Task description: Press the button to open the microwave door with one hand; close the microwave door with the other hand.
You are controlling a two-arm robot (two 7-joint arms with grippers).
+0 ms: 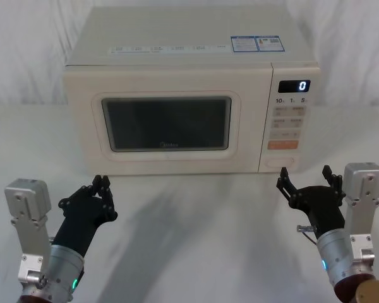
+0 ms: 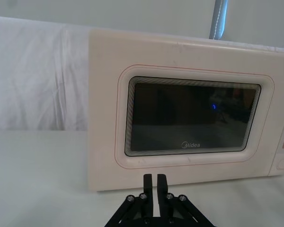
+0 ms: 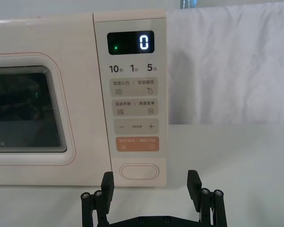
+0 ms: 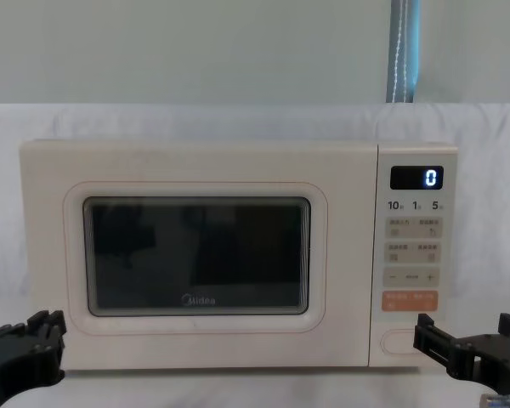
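Sitting shut at the far centre, the smooth cream door frames a dark glossy rounded window. Pill-shaped button lies low on the right panel. Left gripper pinched narrow, near left; right gripper spread wide, just before the button.

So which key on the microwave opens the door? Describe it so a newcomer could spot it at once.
Find the cream microwave on the white table, then the narrow control panel right of its door. The button sits at the very bottom of that panel, under the orange key. It is plain, cream, pill-shaped, unlabelled and wider than the small keys.
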